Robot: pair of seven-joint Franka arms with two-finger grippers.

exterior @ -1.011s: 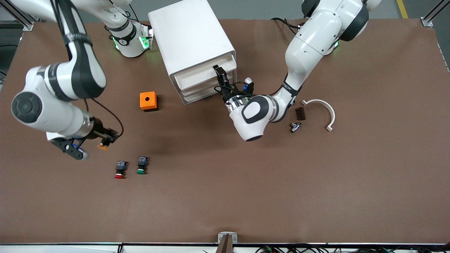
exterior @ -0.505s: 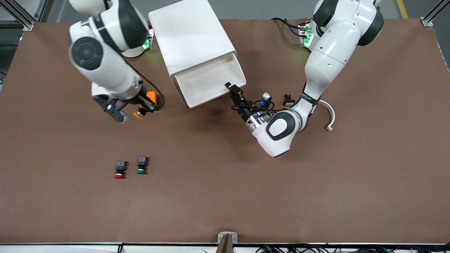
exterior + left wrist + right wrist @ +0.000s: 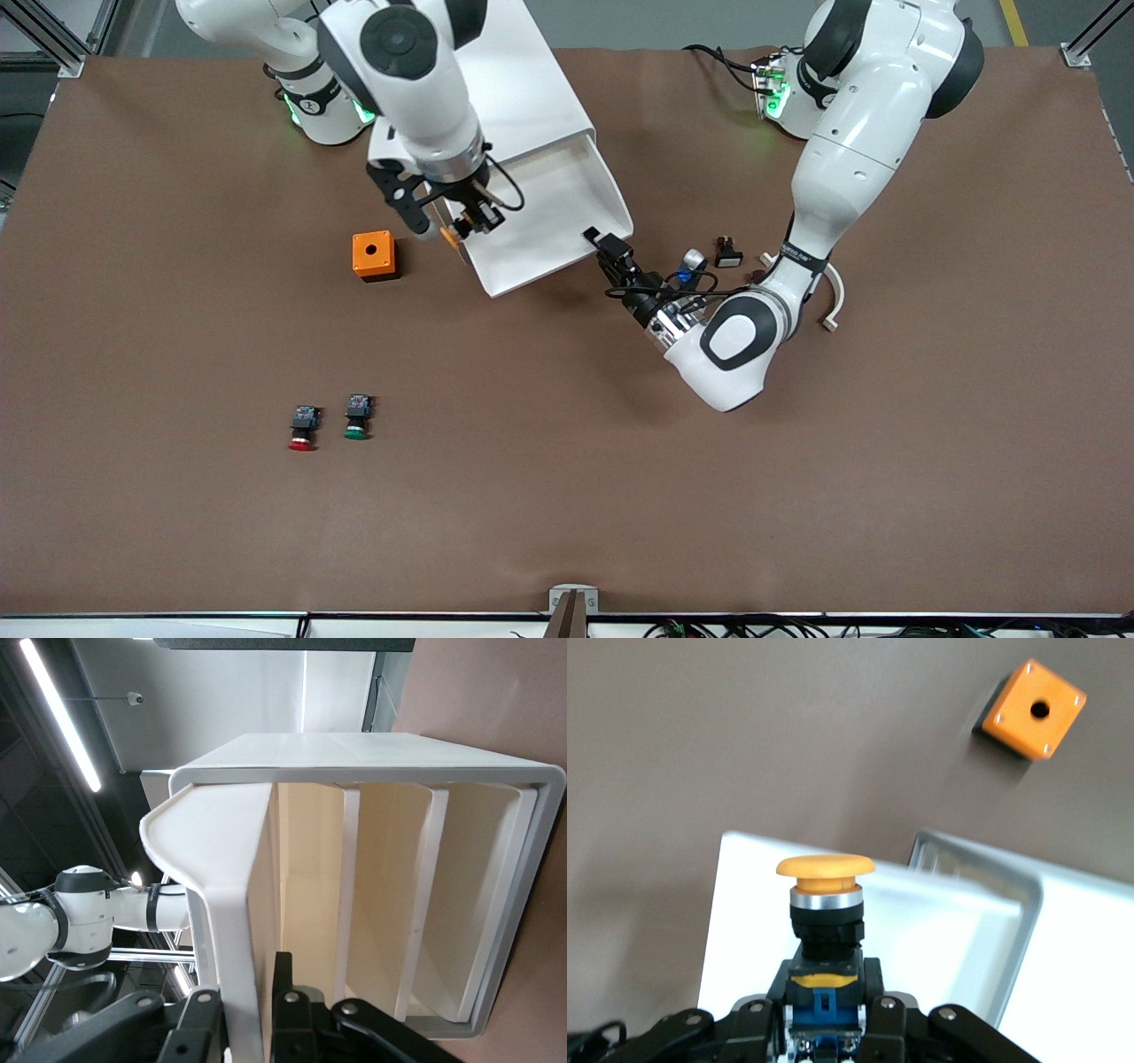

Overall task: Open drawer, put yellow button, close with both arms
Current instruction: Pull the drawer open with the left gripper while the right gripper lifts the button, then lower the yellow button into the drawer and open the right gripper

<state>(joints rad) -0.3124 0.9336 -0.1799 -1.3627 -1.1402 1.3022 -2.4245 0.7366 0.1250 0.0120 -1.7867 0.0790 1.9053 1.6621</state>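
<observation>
Front view | right claw point(image 3: 472, 218) grips yellow button point(image 3: 451, 236) | left claw point(image 3: 611, 252) clamps drawer point(image 3: 567, 226)

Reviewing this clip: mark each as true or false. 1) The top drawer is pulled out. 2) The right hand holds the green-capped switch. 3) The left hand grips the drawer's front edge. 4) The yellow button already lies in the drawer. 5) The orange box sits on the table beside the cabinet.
1) True: the drawer is pulled out of the cabinet.
2) False: the right hand holds the yellow button; the green-capped switch lies on the table beside the red-capped switch.
3) True: the left hand is closed on the drawer's front edge.
4) False: the yellow button is in the right hand, over the drawer's edge.
5) True: the orange box sits there, toward the right arm's end.
</observation>
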